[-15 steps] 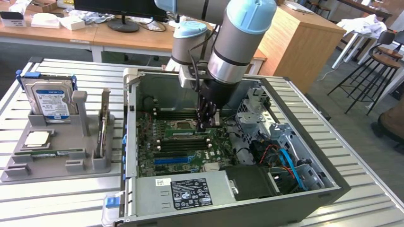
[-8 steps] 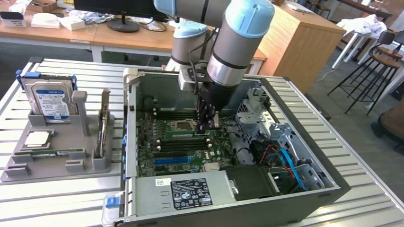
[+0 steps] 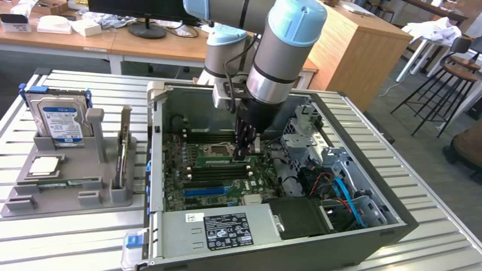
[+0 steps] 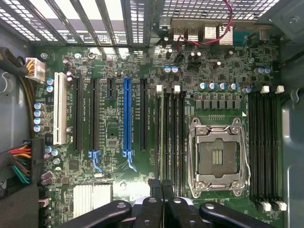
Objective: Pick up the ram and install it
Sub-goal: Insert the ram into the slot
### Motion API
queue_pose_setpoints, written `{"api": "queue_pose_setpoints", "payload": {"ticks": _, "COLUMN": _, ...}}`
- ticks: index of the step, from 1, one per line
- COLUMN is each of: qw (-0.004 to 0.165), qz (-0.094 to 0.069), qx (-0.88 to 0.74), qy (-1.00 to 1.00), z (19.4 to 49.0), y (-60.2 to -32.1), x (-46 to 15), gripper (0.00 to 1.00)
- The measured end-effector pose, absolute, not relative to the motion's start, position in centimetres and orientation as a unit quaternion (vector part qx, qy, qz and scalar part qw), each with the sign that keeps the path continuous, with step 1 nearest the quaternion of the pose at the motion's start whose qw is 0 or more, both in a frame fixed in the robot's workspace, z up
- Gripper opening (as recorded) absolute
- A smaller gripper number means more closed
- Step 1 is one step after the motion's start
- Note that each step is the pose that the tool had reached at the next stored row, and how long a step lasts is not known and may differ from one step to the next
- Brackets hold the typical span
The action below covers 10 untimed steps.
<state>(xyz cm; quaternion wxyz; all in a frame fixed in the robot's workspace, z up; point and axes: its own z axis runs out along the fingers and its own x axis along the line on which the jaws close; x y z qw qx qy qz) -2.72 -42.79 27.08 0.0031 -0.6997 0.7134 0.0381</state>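
The ram (image 3: 214,160) is a thin green stick held on edge above the black memory slots on the motherboard, beside the CPU socket (image 3: 219,149). My gripper (image 3: 245,153) reaches down into the open computer case and is shut on the end of the stick toward the exterior view's right. In the wrist view the ram (image 4: 161,137) shows edge-on as a pale green line over the black slots. That line runs into the narrow gap of my gripper (image 4: 159,184), whose black fingertips (image 4: 153,183) sit close together.
A grey holder (image 3: 22,203) left of the case carries a hard drive (image 3: 60,118), a chip and a flat green stick (image 3: 64,183). Inside the case are the blue slot (image 4: 127,116), the CPU socket (image 4: 218,156), more black slots (image 4: 266,142), cables (image 3: 339,192) and a power supply (image 3: 218,228).
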Motion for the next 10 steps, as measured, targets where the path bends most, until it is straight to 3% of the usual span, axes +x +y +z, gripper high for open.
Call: {"api": "queue_pose_setpoints", "payload": {"ticks": 10, "qw": 0.005, "qz": 0.038, "qx": -0.700, "qy": 0.713, "z": 26.63, "y": -42.79, "x": -2.72, "gripper": 0.12}}
